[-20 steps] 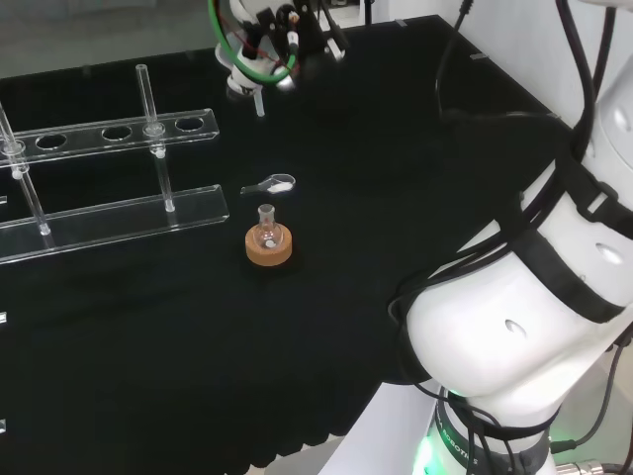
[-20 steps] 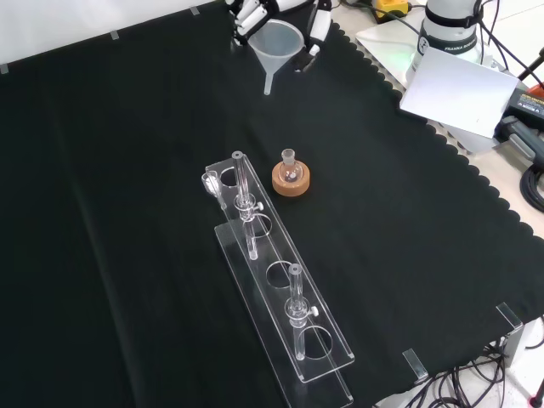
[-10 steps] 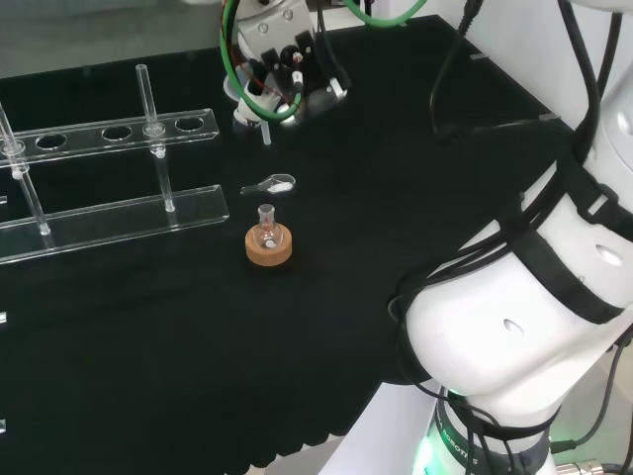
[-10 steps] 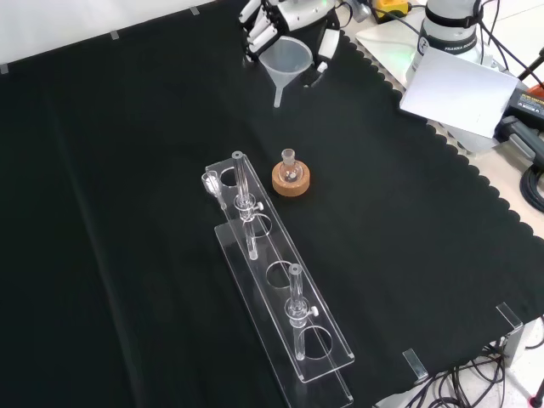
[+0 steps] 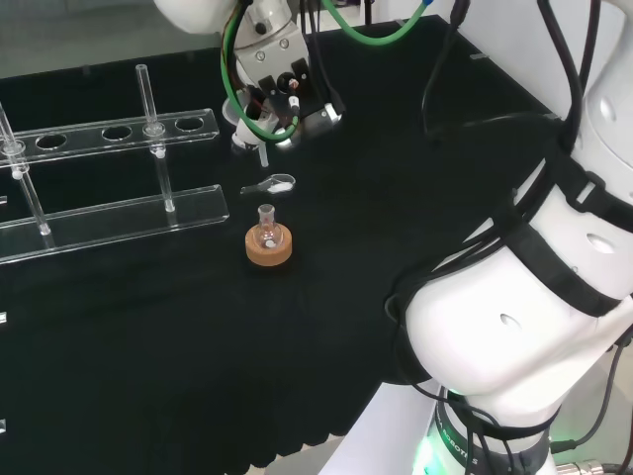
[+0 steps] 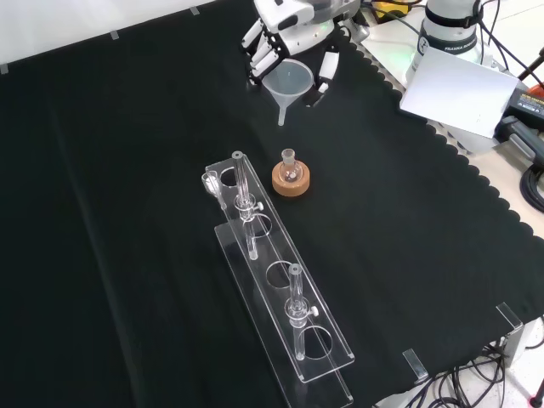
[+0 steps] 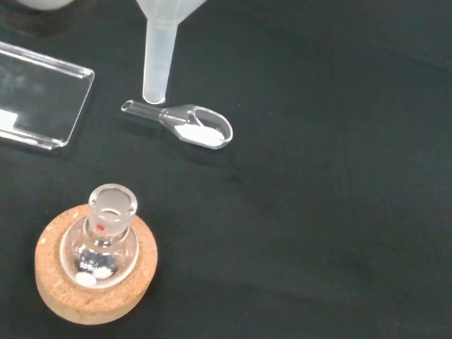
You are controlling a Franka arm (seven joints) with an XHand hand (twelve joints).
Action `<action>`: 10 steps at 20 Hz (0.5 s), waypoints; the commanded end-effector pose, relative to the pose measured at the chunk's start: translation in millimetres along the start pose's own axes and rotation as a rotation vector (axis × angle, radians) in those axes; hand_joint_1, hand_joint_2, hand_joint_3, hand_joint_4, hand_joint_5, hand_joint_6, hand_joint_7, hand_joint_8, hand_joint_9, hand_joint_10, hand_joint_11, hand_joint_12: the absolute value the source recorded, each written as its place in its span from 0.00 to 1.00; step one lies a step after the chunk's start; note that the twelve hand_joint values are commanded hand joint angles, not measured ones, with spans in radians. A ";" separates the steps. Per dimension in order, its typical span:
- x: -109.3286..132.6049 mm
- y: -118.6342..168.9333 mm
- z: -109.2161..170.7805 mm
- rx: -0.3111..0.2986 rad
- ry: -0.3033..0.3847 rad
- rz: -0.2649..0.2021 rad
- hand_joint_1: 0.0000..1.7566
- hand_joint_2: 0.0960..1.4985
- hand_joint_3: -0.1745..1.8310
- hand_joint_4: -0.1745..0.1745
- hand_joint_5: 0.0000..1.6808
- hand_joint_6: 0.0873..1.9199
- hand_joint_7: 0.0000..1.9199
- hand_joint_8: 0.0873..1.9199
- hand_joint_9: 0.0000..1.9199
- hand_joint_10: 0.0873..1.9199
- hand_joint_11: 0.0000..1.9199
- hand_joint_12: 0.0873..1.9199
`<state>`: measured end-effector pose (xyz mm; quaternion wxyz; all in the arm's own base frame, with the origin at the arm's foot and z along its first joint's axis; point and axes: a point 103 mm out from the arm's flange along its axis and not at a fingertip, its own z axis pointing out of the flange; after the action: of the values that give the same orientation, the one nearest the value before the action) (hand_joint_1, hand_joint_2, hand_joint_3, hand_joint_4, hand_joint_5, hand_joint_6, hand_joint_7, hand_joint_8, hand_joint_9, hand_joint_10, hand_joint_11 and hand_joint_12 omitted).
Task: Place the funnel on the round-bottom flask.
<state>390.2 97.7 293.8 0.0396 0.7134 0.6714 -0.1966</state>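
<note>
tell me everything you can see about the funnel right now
The funnel is translucent whitish plastic by its look: a wide cone narrowing to a straight stem with an open tip. It hangs upright, stem down, in the hand, whose fingers curl round the cone. It is above the cloth, short of the round-bottom flask, touching nothing else.

Funnel (image 6: 290, 82) translucent white. Flask (image 7: 104, 239) clear glass, on tan cork ring (image 7: 97, 296). Scoop (image 7: 191, 125) clear, white powder inside. Rack (image 6: 280, 302) clear. Counter (image 6: 119, 212) cloth black. Robot hand (image 6: 280, 25) black-and-white.
</note>
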 end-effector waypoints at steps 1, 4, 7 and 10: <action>7.9 6.3 21.9 0.031 -0.011 -0.013 0.40 0.45 0.34 0.41 0.31 0.33 0.37 0.33 0.58 0.17 0.33 0.65; 9.6 8.2 31.8 0.038 -0.016 -0.006 0.40 0.45 0.34 0.41 0.30 0.33 0.37 0.33 0.58 0.17 0.33 0.65; 10.6 11.4 40.9 0.040 0.002 -0.007 0.40 0.45 0.34 0.41 0.30 0.33 0.36 0.33 0.58 0.17 0.33 0.64; 7.1 13.4 47.0 0.036 0.013 -0.016 0.40 0.45 0.34 0.40 0.30 0.33 0.36 0.33 0.57 0.18 0.35 0.63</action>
<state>392.5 95.4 256.2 0.0264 0.7115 0.6700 -0.2105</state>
